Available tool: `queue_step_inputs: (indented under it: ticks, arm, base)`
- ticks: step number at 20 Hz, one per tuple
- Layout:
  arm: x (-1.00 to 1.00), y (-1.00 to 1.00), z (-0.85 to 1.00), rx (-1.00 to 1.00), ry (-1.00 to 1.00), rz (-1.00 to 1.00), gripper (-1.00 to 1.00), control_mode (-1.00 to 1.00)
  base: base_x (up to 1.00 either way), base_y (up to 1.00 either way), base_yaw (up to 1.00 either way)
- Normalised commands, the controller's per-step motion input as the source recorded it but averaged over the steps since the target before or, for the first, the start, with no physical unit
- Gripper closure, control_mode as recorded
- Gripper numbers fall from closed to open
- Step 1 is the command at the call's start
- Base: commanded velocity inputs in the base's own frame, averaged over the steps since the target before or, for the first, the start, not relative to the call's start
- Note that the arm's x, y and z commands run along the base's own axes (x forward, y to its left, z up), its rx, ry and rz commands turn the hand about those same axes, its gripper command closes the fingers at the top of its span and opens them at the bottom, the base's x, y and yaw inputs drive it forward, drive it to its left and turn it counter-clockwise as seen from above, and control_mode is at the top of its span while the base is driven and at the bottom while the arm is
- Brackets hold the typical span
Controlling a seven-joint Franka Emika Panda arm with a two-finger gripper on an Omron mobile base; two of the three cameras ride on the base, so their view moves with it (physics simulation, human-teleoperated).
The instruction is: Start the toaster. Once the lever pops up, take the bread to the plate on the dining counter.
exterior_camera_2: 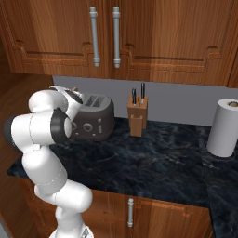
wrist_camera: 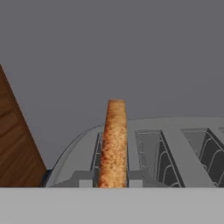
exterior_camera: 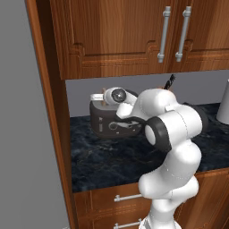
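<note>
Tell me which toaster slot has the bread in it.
The leftmost slot in the hand view, nearest the wooden side wall. The bread stands upright in it, sticking up above the toaster top; the slots to its right show bare wire guides.

This is a home kitchen. Reddish-brown wooden wall cabinets [exterior_camera_2: 139, 37] with long metal handles hang over a black marbled counter [exterior_camera_2: 153, 162] with drawers beneath. On it stand a toaster [exterior_camera_2: 95, 118], a wooden knife block [exterior_camera_2: 138, 118] and, far right, a paper towel roll [exterior_camera_2: 224, 126].
</note>
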Motion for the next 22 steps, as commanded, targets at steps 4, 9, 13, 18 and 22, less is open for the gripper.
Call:
queue_step_inputs:
  ticks: [4,9,13,18,22]
  arm:
    - [0.00,0.00,0.10,0.00,0.00,0.00,1.00,-1.00]
    - [0.00,0.00,0.00,0.00,0.00,0.00,1.00,-1.00]
    - [0.00,0.00,0.00,0.00,0.00,0.00,1.00,-1.00]
    - [0.00,0.00,0.00,0.00,0.00,0.00,1.00,-1.00]
    - [0.00,0.00,0.00,0.00,0.00,0.00,1.00,-1.00]
  base:
    - [0.00,0.00,0.00]
    - [0.00,0.00,0.00]
    - [0.00,0.00,0.00]
    - [0.00,0.00,0.00]
    - [0.00,0.00,0.00]
